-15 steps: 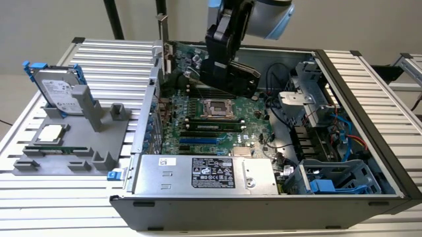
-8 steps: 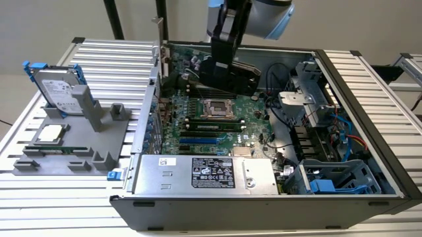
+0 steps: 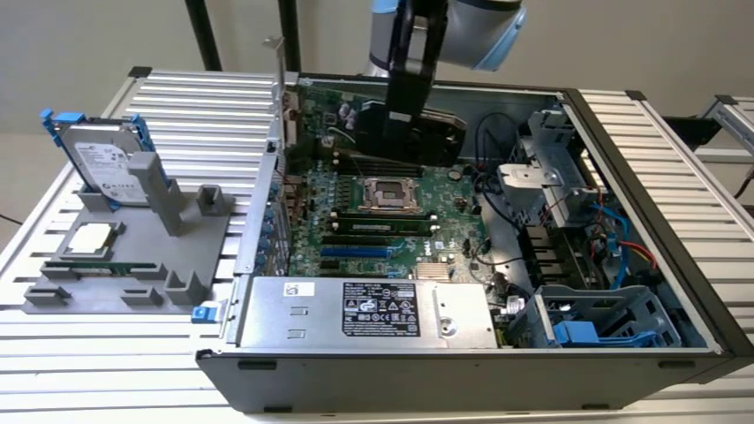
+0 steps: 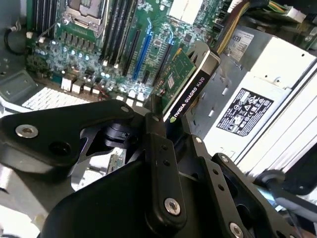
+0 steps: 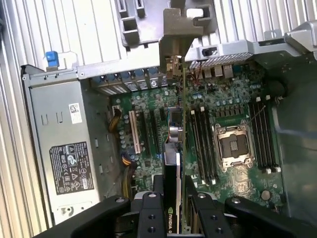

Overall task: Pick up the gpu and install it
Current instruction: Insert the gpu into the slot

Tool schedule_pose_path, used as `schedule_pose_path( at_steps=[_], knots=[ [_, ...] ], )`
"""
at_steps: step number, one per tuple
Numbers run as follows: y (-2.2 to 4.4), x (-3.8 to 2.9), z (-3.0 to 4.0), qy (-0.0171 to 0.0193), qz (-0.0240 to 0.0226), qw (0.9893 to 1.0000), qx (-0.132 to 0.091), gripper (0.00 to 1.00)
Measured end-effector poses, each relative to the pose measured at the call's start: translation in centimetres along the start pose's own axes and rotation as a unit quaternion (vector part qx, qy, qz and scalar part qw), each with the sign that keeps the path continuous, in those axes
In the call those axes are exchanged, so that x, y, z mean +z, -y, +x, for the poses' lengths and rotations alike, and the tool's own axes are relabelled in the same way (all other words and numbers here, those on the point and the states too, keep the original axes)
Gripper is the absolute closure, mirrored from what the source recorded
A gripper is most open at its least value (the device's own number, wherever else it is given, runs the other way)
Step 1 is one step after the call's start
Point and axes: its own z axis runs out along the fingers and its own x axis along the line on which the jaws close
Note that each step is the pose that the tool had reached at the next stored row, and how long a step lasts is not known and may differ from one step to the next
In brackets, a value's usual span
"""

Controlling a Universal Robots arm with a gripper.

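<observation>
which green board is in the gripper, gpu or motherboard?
The gpu: held edge-up by the gripper above the open case; the motherboard lies flat inside.

Beneath the claw [image 3: 407, 119] lies the green motherboard [image 3: 454, 199] of an open computer case [image 3: 471, 384], its processor socket [image 3: 387, 193] near and just below the claw. The silver power supply [image 3: 365, 311] sits well apart from the claw at the case's near end, with a blue-tabbed drive cage [image 3: 606, 322] beside it. Well apart, toward the exterior view's left of the claw, a grey fixture [image 3: 189, 256] on the slatted table [image 3: 106, 353] holds an upright hard drive [image 3: 101, 163] and a flat processor chip [image 3: 94, 238]
</observation>
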Motion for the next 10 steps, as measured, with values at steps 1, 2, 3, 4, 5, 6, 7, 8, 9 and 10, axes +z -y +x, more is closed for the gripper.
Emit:
schedule_pose_path(
  at_steps=[1,2,3,4,5,6,7,8,9,10],
  knots=[
    [0.0,-0.01,0.0,-0.0004,-0.0002,1.0,-0.008,1.0],
    [0.0,-0.03,0.0,-0.0008,-0.0003,0.9999,-0.016,1.0],
    [0.0,-0.03,0.0,-0.0009,-0.0003,0.9998,-0.02,1.0],
    [0.0,-0.04,0.0,-0.0011,-0.0004,0.9997,-0.025,1.0],
    [0.0,-0.07,-0.01,-0.0013,-0.0005,0.9996,-0.029,1.0],
    [0.0,-0.08,0.0,-0.0016,-0.0006,0.9994,-0.034,1.0],
    [0.0,-0.1,0.0,-0.0019,-0.0007,0.9993,-0.038,1.0],
    [-0.01,-0.11,-0.01,-0.0021,-0.0007,0.999,-0.044,1.0],
    [0.0,-0.12,-0.01,-0.0024,-0.0008,0.9988,-0.049,1.0],
    [-0.01,-0.13,-0.01,-0.0026,-0.0009,0.9986,-0.054,1.0]
  ],
)
